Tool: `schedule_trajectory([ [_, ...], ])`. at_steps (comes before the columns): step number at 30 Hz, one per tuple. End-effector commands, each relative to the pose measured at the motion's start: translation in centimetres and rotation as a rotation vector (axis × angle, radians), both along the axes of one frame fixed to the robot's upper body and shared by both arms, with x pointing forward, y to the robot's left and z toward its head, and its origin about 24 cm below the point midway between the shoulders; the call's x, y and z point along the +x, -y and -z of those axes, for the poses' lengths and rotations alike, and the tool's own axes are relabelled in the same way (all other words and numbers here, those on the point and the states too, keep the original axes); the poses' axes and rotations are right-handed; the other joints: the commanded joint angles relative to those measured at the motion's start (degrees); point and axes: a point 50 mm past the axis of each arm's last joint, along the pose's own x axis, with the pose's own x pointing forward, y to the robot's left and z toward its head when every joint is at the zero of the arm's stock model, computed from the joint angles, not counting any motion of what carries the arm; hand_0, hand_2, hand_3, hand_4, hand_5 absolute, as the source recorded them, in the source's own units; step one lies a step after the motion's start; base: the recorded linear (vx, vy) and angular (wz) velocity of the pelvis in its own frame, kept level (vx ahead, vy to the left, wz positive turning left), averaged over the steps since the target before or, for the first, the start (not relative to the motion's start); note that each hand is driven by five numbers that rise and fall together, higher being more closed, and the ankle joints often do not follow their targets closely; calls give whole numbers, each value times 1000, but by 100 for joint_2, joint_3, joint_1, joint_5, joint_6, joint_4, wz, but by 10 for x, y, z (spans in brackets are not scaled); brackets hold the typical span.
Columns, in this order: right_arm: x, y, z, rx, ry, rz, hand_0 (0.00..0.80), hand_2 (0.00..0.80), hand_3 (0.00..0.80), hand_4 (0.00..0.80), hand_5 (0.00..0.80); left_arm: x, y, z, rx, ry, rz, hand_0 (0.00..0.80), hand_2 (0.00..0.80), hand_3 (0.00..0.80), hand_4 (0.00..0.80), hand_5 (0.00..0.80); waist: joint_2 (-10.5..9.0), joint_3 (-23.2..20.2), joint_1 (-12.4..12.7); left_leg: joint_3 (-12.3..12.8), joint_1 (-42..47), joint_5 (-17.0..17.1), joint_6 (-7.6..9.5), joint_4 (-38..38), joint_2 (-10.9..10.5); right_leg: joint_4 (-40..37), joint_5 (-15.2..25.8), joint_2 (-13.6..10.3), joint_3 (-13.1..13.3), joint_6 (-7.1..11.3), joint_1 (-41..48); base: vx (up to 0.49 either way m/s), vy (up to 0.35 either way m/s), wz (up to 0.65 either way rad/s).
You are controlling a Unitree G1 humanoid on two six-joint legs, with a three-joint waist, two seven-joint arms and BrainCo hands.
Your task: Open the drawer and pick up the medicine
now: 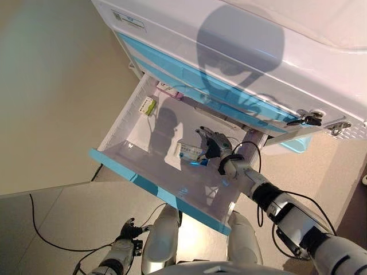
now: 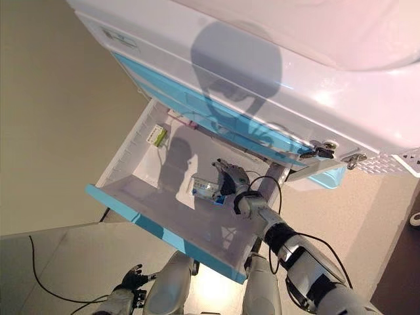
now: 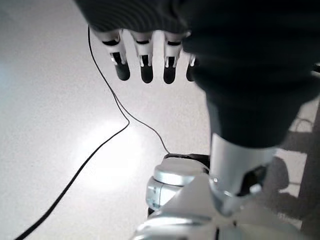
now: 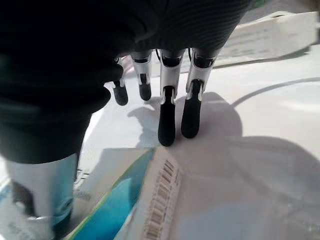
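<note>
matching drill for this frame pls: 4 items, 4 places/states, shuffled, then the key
Things:
1. drawer
2. blue and white medicine box
3. green and white medicine box
4. left robot hand

Places or states:
A. down low over the floor, fingers relaxed, holding nothing
B. pulled out, blue front panel nearest the robot
C. at the back of the drawer, near its left wall
D. mid-drawer floor, right under the right robot hand

Pairs: 1-B, 2-D, 3-C, 4-A
</note>
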Motion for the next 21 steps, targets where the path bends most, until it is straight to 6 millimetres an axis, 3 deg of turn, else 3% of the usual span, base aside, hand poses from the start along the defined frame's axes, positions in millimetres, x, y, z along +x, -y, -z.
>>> schedule_trajectory([
  [1, -19, -12, 28, -136, -64, -83, 0, 0, 0, 0, 0, 12, -3, -4, 2, 25, -31, 0, 0, 0, 0, 0, -147, 232, 103, -59, -64, -299, 199, 270, -422, -266, 425, -91, 49, 72, 16, 9, -20, 11],
  [12, -39, -47, 38, -180, -115, -248, 0, 0, 0, 0, 0, 18, -3, -6, -7, 26, -49, 0, 0, 0, 0, 0, -294, 311, 123, -159, -82, -239, 159, 135, -395, -308, 413, -96, -22, 70, 10, -2, -7, 3],
  [21, -32, -55, 20, -67, -52, -228, 0, 0, 0, 0, 0, 22, -2, -7, 3, 37, -55, 0, 0, 0, 0, 0, -371, 306, 120, -134, -63, -176, 154, 1, -348, -408, 487, -56, 1, 85, -24, -4, -1, 2],
])
